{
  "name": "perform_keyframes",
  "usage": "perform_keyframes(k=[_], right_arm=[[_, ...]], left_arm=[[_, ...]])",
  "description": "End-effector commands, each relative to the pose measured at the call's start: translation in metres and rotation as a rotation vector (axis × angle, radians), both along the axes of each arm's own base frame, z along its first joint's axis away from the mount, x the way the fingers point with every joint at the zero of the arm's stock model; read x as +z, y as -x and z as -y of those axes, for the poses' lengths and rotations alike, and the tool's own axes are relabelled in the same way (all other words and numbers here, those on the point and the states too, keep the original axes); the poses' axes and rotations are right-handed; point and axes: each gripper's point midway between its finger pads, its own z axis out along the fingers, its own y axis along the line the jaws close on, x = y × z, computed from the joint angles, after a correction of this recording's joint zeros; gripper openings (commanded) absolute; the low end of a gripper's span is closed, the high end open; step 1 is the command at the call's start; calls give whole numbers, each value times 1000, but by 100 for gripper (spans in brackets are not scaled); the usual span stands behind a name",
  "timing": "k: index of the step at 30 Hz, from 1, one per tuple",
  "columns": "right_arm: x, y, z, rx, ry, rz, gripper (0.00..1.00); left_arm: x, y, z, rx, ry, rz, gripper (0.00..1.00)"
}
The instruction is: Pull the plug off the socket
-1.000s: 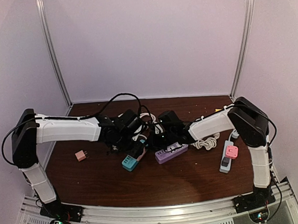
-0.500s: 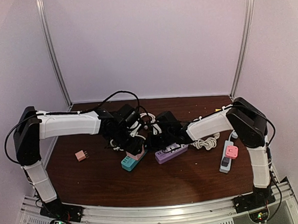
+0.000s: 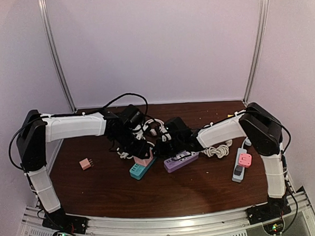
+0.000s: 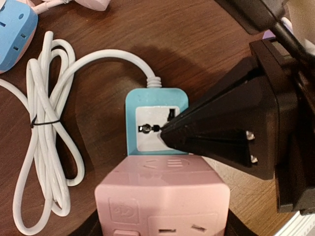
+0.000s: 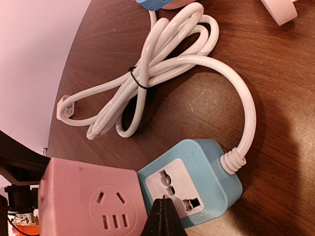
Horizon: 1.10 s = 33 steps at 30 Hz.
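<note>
- Pink adapter [image 3: 143, 160] sits near the middle of my dark wooden table [image 3: 203, 189], over the middle of the teal socket strip [image 3: 136, 173]. Pale lilac walls [image 3: 159, 44] close in the cell.
- Left gripper [image 3: 140, 152] is clamped on the adapter's sides. I cannot tell whether its pins are out.
- Right gripper [image 5: 163, 206] is closed and empty, its tip pressing the strip's white socket face.
- Only the wrist views show that contact, along with the strip's bundled white cable [image 4: 47, 147].
- Overhead, the strip's long axis runs near-left to far-right. In the left wrist view, its cable end points away from the adapter.
</note>
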Motion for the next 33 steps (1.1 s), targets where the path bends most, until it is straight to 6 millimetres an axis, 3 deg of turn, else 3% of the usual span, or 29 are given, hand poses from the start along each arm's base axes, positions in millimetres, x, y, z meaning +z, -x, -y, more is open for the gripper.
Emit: perform_keyframes(k=[1,8,15,20,26,33], right_arm=[[-78,24,42,-24,237,-131,0],[-79,26,46,-27,240,-136,0],[-49,16,39,-23,192,-88,0],[-19,7,32,-10,165,-32,0],[34,-2,26,13,117,82,1],[93,-10,32,8,114,212,18]], left_arm=[[35,-30,17,11,101,75,14],[38,-29,17,6,98,62,12],[67,-26,4,53,143,141,13],[77,-23,-14,97,132,178,14],[77,-28,-49,218,105,198,14],[89,-51,-104,435,175,238,16]])
